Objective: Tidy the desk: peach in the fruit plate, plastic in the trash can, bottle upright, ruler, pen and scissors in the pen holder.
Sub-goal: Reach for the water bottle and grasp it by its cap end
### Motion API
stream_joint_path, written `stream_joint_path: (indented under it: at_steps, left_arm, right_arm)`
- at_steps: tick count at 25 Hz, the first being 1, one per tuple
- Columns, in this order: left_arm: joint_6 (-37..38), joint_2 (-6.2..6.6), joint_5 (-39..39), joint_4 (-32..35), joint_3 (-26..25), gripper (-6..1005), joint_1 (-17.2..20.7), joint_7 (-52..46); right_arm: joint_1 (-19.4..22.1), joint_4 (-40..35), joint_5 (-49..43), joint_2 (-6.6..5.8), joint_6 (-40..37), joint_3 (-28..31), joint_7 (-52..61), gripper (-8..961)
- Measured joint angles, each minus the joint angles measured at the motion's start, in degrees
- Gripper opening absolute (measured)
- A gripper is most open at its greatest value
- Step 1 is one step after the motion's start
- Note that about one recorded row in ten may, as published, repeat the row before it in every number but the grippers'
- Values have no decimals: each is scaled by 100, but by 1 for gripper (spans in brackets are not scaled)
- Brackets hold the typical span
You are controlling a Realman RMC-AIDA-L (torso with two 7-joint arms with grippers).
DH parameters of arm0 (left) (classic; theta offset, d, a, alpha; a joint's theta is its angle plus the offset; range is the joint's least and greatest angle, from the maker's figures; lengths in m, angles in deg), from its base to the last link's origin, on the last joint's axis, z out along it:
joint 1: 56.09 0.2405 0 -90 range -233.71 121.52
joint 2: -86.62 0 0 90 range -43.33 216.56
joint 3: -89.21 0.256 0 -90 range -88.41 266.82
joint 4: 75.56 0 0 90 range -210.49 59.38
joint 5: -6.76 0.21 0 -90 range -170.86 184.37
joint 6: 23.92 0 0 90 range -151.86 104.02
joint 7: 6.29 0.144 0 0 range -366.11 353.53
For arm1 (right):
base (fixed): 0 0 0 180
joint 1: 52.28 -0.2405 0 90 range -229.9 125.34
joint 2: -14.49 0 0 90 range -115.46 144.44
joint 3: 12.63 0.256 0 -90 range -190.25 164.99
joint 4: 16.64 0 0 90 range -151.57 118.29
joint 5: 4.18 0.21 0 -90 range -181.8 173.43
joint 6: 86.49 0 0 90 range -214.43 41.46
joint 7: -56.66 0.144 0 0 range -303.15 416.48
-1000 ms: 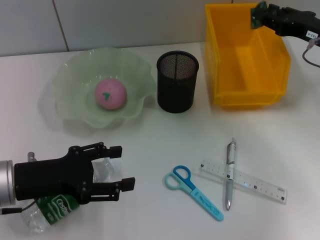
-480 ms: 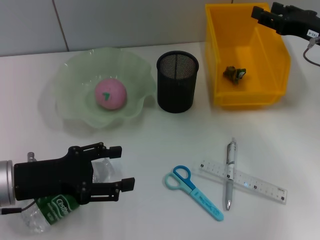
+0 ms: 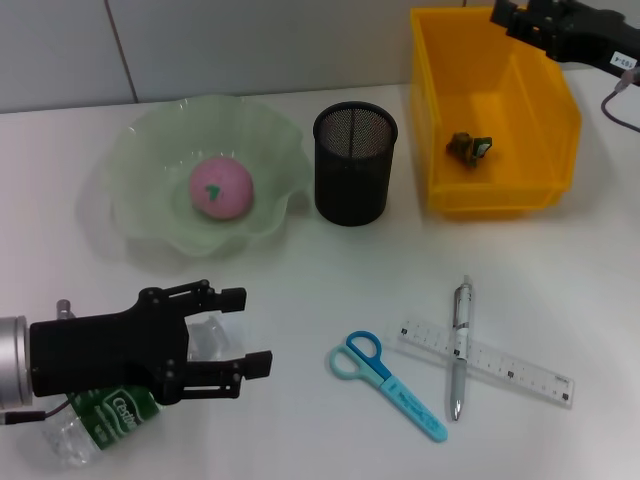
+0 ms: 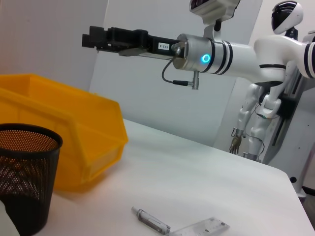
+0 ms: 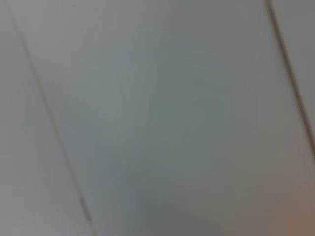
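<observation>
While its two black fingers stand spread with a clear gap between them, the left gripper [image 3: 245, 330] hovers low over the table's near left corner, grasping nothing. Just behind and beneath its body lies the bottle [image 3: 95, 420] (clear plastic, green label), on its side and partly hidden by the gripper. The right gripper [image 3: 505, 15] is raised above the far right corner of the yellow trash can [image 3: 545, 125]; from the head view I cannot tell whether its fingers are parted or closed, and the left wrist view shows it [image 4: 93, 40] only side-on, high over the bin [image 4: 74, 128].

Inside the trash can, on its floor, rests the crumpled plastic [image 3: 470, 147]. The peach [image 3: 221, 187] sits in the middle of the pale green fruit plate [image 3: 145, 215] at far left. Between plate and bin stands the black mesh pen holder [image 3: 355, 165], upright. On the near table, the pen [image 3: 459, 347] lies across the ruler [image 3: 520, 372], touching it, with the blue scissors [image 3: 385, 383] just beside them toward the left gripper.
</observation>
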Motion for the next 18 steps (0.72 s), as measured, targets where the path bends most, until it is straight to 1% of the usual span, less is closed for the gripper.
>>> stream_joint_path:
  at_steps: [1, 2, 5, 6, 7, 9, 11, 12, 15, 18]
  left_arm:
    - [1, -1, 0, 1, -2, 860, -8, -6]
    - [4, -1, -1, 2, -12, 860, -15, -14]
    - [10, -7, -4, 7, -47, 860, -33, -33]
    - [10, -9, -5, 9, -58, 860, -42, -38]
    - [10, -12, -7, 11, -72, 860, -56, -44]
    - [9, -17, -8, 10, -87, 860, -89, -53]
    - [-4, -22, -6, 2, -91, 860, -123, -68]
    - [-11, -25, -2, -1, -93, 859, -139, -90]
    - [-19, -26, 22, 13, -122, 859, -172, -233]
    - [-12, 1, 51, 103, -100, 858, -209, -509]
  right_arm:
    - [18, -3, -4, -12, -303, -4, 42, 691]
    - [18, -3, -4, -12, -303, -4, 42, 691]
    - [100, -73, -25, -50, -943, -26, 257, 692]
    - [168, -130, -104, -130, -1417, -153, 379, 692]
    - [168, -130, -104, -130, -1417, -153, 379, 692]
    - [239, -129, -202, -259, -1938, -488, 356, 693]
    - [318, -126, -350, -356, -2267, -894, 293, 693]
    - [353, -130, -438, -385, -2396, -1042, 265, 693]
    - [429, -169, -870, -401, -2833, -1303, 113, 693]
    - [439, -212, -1287, -378, -3041, -1326, 89, 693]
